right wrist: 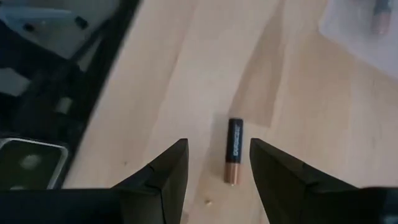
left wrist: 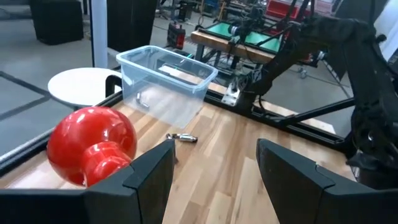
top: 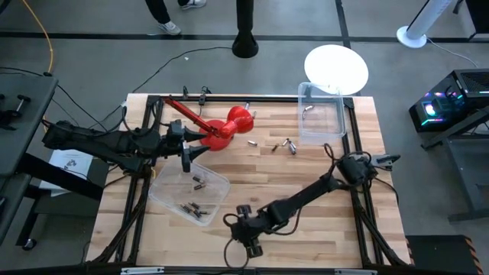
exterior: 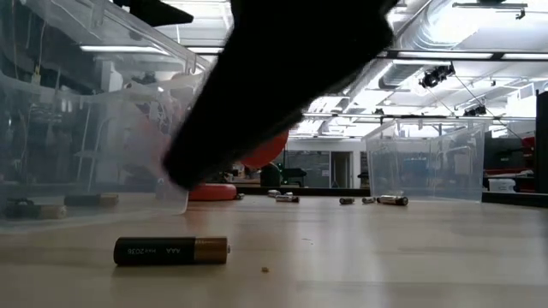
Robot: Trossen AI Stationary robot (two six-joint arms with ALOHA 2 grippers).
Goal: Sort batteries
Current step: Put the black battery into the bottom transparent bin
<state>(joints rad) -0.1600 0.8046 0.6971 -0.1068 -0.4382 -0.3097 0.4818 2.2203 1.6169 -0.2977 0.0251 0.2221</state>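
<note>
One dark battery with a copper end [right wrist: 234,158] lies flat on the wood near the table's near edge, also clear in the low view [exterior: 171,250]. My right gripper [right wrist: 217,149] [top: 250,243] hovers open just over it, a finger on either side and short of it. Several dark batteries [top: 195,206] lie in the near-left clear bin [top: 221,177]. One battery [top: 307,109] lies in the far clear bin [top: 340,122]. A few loose batteries [top: 286,145] lie on the table by that bin. My left gripper [left wrist: 214,168] [top: 186,159] hangs open above the near-left bin.
A red desk lamp stands at the table's far left, its head [left wrist: 93,143] close ahead of my left gripper. A white round stool [top: 336,69] stands beyond the far edge. Black frame rails run along the table's sides. Bare wood lies between the bins.
</note>
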